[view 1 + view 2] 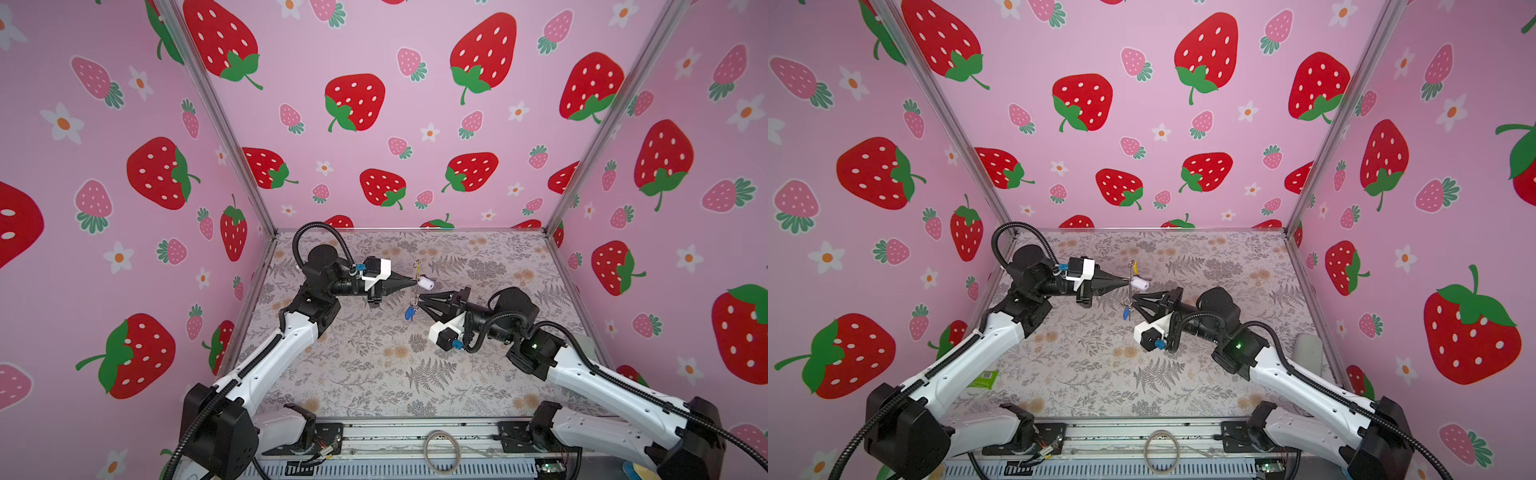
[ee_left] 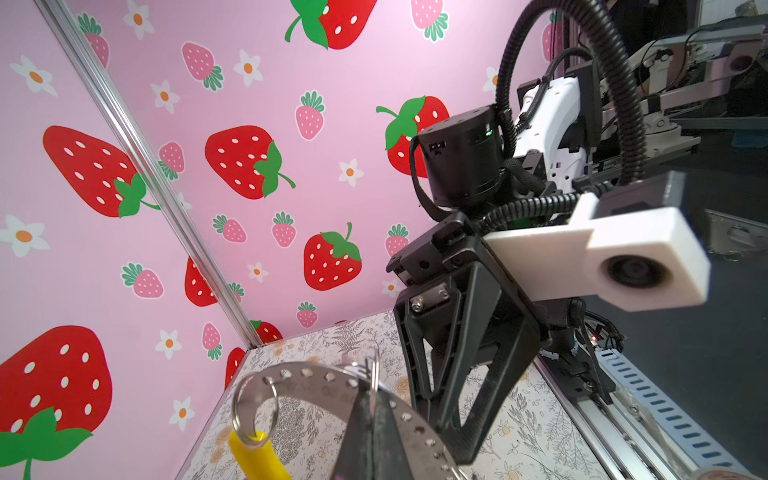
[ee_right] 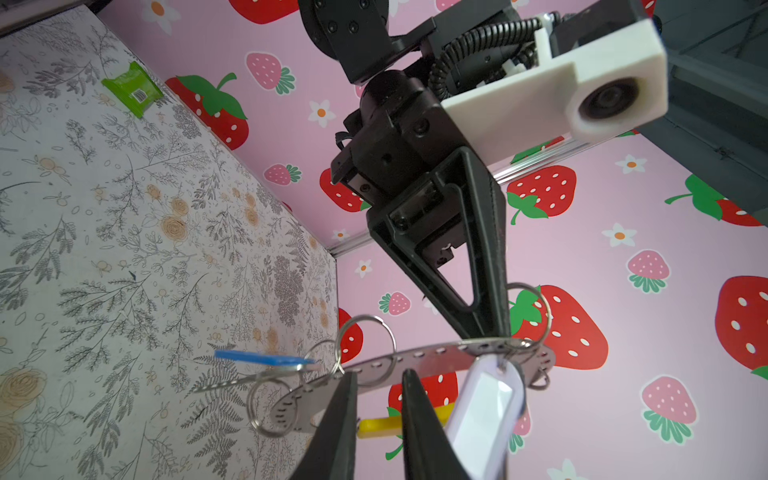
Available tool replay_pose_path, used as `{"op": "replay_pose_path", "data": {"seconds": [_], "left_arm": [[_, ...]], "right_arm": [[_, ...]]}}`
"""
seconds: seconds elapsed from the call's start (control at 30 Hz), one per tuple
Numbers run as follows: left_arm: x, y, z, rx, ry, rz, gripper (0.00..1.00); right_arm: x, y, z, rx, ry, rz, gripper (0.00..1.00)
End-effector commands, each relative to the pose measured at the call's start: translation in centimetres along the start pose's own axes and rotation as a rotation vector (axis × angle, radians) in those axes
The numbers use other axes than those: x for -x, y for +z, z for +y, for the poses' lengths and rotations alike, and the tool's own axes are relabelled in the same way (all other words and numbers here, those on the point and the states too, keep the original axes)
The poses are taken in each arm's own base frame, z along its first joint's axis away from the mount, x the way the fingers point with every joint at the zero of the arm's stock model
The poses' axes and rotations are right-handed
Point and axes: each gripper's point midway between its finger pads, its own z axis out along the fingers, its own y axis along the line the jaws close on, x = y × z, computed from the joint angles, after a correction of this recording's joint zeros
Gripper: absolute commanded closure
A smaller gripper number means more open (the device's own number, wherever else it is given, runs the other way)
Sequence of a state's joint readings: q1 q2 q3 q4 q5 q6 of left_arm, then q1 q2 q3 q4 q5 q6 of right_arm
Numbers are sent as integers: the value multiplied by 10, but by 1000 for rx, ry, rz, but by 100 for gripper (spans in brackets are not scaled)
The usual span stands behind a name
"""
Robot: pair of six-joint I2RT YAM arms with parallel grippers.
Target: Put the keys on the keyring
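Left gripper (image 1: 415, 281): jaws were closed on the keyring (image 3: 419, 358), pinching its perforated grey band in mid-air above the table (image 1: 374, 374).
Right gripper (image 3: 379, 395): jaws stood parted with a clear gap. The tips sat at the band, just along from the left gripper's pinch, and nothing was clamped between them.
Table: floral-printed surface lay below both grippers, well apart from them.
Pale hoop (image 1: 441, 451): lay flat on the front rail, far in front of both grippers and between the two arm bases.
Keyring: it hung edge-on in both top views, rising above and dropping below the left gripper's tip, with small metal loops threaded along it.
Green packet (image 1: 984, 379): lay on the table well away from the grippers, beside the left arm.
Lilac-tagged key (image 3: 482, 409): its tag hung from a loop right at the left gripper's tip; the metal blade could not be made out.
Blue-tagged key (image 3: 257, 358): dangled from a loop on the band beside the right gripper's tips.
Yellow tag (image 2: 257, 457): hung from a loop near the left gripper's fingers.
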State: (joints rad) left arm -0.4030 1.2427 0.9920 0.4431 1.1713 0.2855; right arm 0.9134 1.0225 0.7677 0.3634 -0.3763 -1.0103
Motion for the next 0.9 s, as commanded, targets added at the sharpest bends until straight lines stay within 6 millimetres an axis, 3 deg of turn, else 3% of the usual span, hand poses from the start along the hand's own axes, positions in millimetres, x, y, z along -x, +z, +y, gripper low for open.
{"op": "replay_pose_path", "data": {"seconds": [0.0, 0.23, 0.43, 0.87], "left_arm": [[16, 0, 2, -19, 38, -17, 100], [14, 1, 1, -29, 28, -14, 100], [12, 1, -3, -44, 31, -5, 100], [4, 6, -7, -20, 95, 35, 100]], "right_arm": [[10, -10, -21, -51, 59, -41, 75], [11, -23, -51, -127, 160, -84, 66], [3, -20, -54, -88, 226, -100, 59], [16, -12, -62, 6, 375, -217, 73]]}}
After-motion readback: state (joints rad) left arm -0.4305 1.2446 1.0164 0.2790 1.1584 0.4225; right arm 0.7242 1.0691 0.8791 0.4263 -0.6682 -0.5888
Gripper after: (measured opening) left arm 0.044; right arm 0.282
